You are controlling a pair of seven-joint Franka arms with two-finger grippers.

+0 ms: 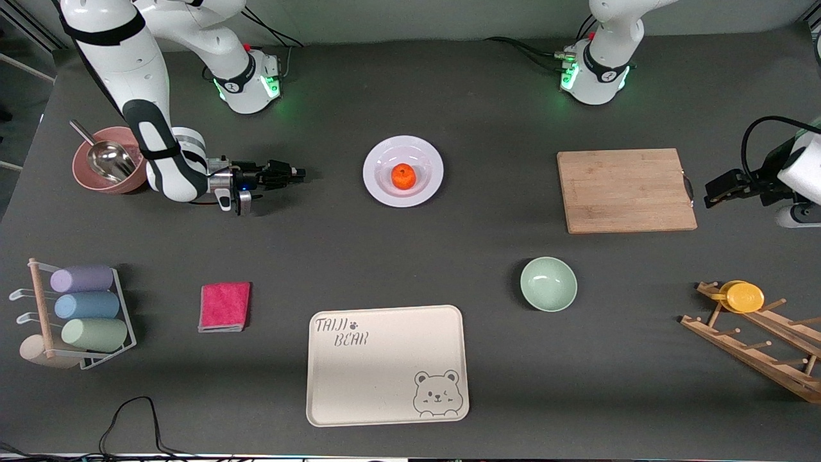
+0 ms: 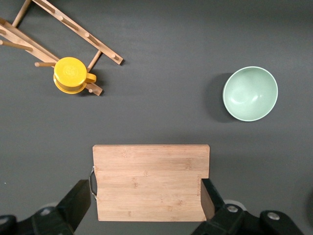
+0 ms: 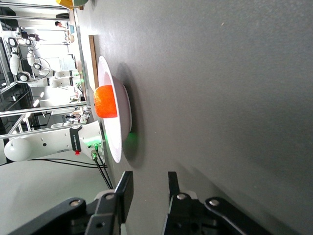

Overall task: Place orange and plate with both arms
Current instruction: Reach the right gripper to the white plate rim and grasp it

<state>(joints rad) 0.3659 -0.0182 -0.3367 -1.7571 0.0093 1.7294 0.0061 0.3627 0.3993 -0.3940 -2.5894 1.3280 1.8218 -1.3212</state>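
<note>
The orange (image 1: 403,176) lies in the middle of the pale plate (image 1: 373,172), which sits on the table between the two arm bases' sides. My right gripper (image 1: 299,172) is low over the table, level with the plate on the right arm's side and a short gap from its rim, and is only partly open and empty. The right wrist view shows the plate (image 3: 120,142) edge-on with the orange (image 3: 105,101) in it, ahead of my right gripper (image 3: 150,178). My left gripper (image 1: 713,192) is raised over the wooden cutting board (image 2: 151,181), wide open and empty (image 2: 144,191).
The cutting board (image 1: 625,190) lies toward the left arm's end. A mint-green bowl (image 1: 548,283) and a cream bear tray (image 1: 387,366) lie nearer the front camera. There is also a pink cloth (image 1: 224,307), a pink bowl (image 1: 83,176) with a scoop, a cup rack (image 1: 77,314), and a wooden rack with a yellow cup (image 1: 744,297).
</note>
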